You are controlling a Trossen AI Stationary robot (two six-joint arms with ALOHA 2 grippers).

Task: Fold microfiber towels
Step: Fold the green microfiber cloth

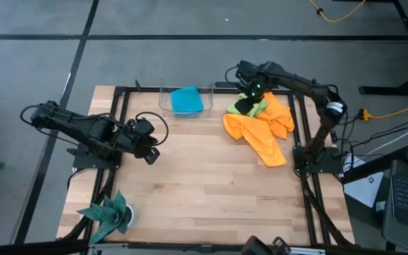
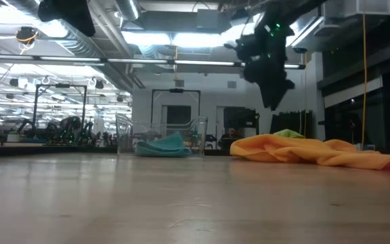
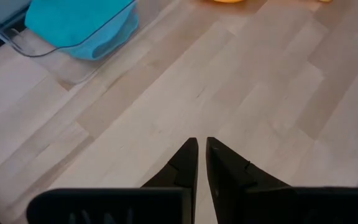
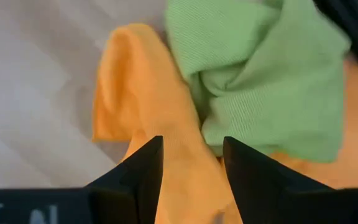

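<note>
**Inspector:** Wooden table (image 1: 204,184) first, from above. What stands done?

**Operator:** I see one turquoise towel (image 1: 186,100) lying in the clear bin (image 1: 167,106) at the far edge; I judge that one finished. Two orange towels (image 1: 261,134) and the lime-green towel (image 1: 257,108) lie heaped and unfolded at the far right. My right gripper (image 1: 248,94) hangs over the green one, jaws parted, holding nothing. My left gripper (image 1: 149,150) waits mid-left, clenched on nothing.

**Inspector:** Low view?

**Operator:** The orange heap sprawls flat; the right gripper (image 2: 271,68) hangs clear above it.

**Inspector:** Left wrist?

**Operator:** Fingers pressed together over bare wood, with the bin (image 3: 17,43) ahead.

**Inspector:** Right wrist?

**Operator:** Parted fingers (image 4: 138,174) point down at orange cloth (image 4: 135,93), the crumpled green towel (image 4: 260,81) just beside.

**Inspector:** Room to work?

**Operator:** Ample, I judge: the centre is open for folding. The heap reaches the right frame rail (image 1: 304,120); a potted green plant (image 1: 105,212) sits at the near-left corner, well apart.
</note>
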